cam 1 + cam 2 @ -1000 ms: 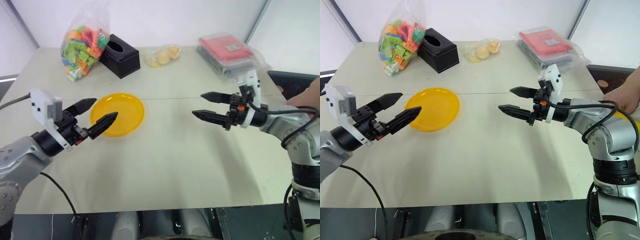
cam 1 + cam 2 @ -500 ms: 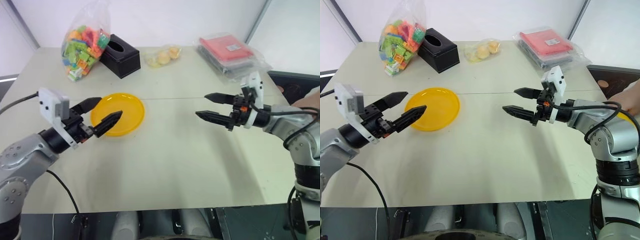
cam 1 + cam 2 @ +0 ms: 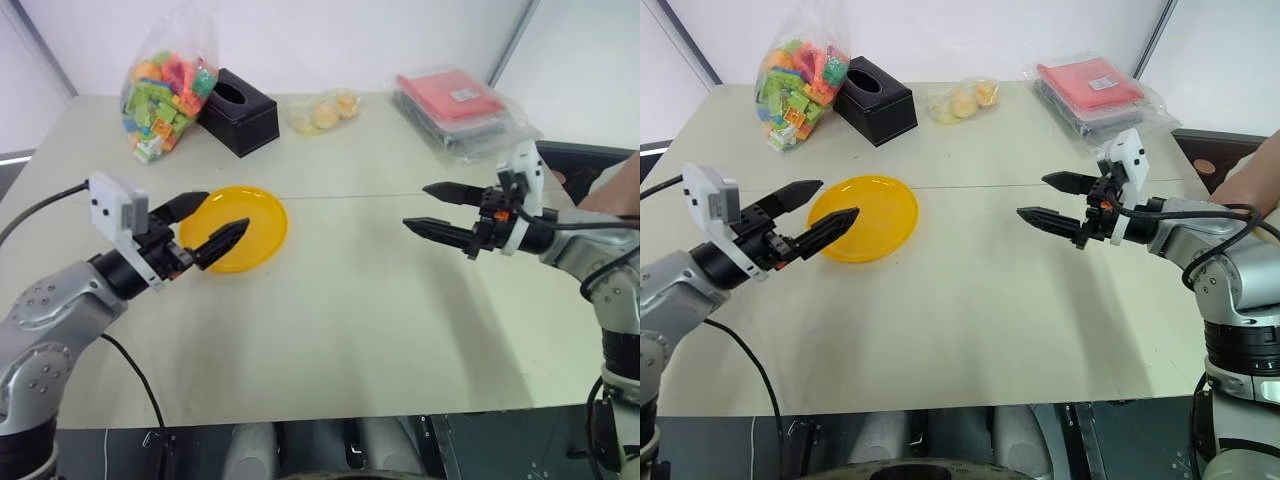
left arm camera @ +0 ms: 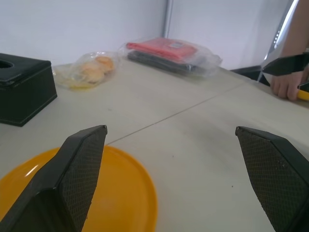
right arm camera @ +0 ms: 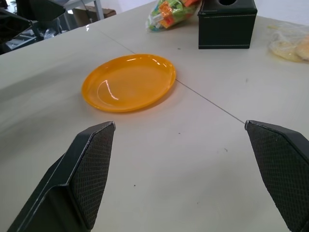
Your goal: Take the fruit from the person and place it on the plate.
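1. While both arms hang above a pale table, the left gripper has its two black fingers apart, holding nothing, over the near rim of the plate.
2. The right gripper points toward the table's middle, fingers spread wide and holding nothing, seemingly ready to receive something.
3. At the table's right edge, a person's hand rests beside a short stretch of yellow, likely the banana; most of it is cut off by the frame.
4. The banana lies well apart from both grippers, so the handover has not begun.
5. The plate sits bare on the table's left half, leaving room for the fruit.
6. Along the far edge stand a bag of blocks, a black box, a small bag of round yellowish items and a wrapped red packet, clear of the working area.
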